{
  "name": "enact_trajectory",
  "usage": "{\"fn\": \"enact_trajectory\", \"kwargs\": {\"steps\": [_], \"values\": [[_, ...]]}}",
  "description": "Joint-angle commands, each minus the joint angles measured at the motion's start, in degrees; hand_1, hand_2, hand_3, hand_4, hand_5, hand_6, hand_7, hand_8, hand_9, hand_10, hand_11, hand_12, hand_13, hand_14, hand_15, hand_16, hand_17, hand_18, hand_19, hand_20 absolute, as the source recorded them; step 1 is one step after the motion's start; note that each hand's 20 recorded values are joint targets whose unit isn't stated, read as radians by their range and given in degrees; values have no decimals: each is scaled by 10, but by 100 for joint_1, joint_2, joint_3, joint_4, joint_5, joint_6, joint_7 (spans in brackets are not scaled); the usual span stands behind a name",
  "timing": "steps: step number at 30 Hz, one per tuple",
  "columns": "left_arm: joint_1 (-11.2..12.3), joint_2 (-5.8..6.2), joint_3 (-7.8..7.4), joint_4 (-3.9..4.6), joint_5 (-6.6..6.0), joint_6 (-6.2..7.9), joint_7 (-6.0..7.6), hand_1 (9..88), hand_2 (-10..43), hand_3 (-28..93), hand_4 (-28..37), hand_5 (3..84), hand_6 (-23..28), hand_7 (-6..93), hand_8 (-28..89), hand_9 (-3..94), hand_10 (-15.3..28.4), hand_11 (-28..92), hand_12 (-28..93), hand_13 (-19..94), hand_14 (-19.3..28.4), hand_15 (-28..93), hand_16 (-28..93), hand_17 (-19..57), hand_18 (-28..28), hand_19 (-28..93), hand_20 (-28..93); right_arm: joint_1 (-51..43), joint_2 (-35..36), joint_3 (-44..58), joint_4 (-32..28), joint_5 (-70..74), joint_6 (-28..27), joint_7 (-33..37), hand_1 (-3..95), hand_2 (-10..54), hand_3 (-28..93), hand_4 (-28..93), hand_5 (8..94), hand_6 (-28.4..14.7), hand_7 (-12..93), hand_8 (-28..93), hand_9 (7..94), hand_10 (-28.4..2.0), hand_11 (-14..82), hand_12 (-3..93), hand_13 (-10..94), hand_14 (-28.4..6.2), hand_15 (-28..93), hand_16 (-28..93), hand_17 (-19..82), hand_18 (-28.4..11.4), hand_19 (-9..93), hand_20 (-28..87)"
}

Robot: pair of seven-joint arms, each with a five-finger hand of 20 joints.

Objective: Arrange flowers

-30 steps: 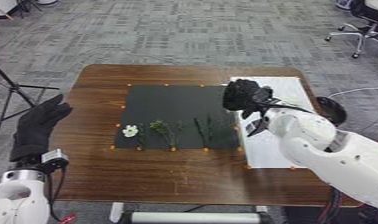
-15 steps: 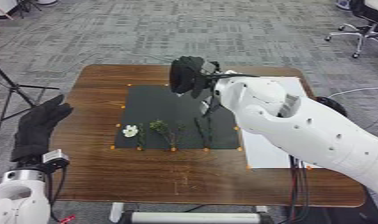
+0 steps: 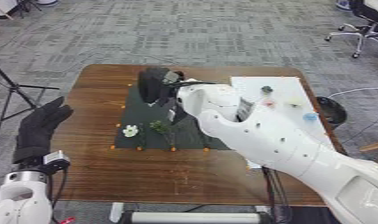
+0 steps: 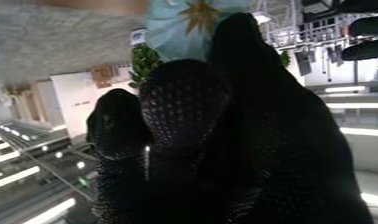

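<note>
- our right hand [image 3: 153,86] has a pale-blue flower [image 4: 178,31] pinched, upper middle of the frame
- left hand [image 3: 41,122] is open, far left
- we've got a white flower [image 3: 130,131] lower left, on the black mat [image 3: 137,112]

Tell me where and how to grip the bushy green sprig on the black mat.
Best pinch the bushy green sprig by its thin stems, just below the leaves, coming from above. It lies flat on the black mat, stems toward the robot, so closing from both sides there should spare the leafy head.
</note>
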Motion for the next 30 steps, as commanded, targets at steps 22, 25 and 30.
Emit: {"fn": "enact_trajectory", "kwargs": {"steps": [22, 25, 30], "values": [[-265, 32, 196, 100, -106, 152, 232, 130, -11, 735, -283, 442, 19, 107, -70, 447, 132, 163, 119, 354, 150, 129, 23, 42, 113, 61, 163, -1038, -1069, 121, 741, -1356, 605, -332, 633, -95, 546, -139, 798, 32, 176, 37, 824, -90, 21, 259, 895, -15, 557, 341, 527, -169, 920, 527], [-261, 54, 205, 90, -98, 123, 225, 129, -12, 737, -283, 441, 19, 107, -70, 444, 131, 164, 121, 353, 149, 128, 26, 41, 113, 60, 163, -964, -1140, 194, 850, -1659, 498, -497, 632, -95, 545, -141, 798, 32, 176, 35, 824, -90, 21, 256, 896, -15, 558, 340, 528, -169, 922, 525], [-297, 94, 241, 89, -109, 95, 256, 130, -12, 736, -283, 440, 17, 109, -70, 444, 130, 164, 121, 354, 149, 128, 28, 41, 113, 59, 163, -827, -1228, 290, 1074, -2028, 366, -591, 632, -95, 546, -142, 796, 31, 176, 35, 823, -89, 21, 256, 895, -14, 559, 340, 527, -168, 923, 523]]}}
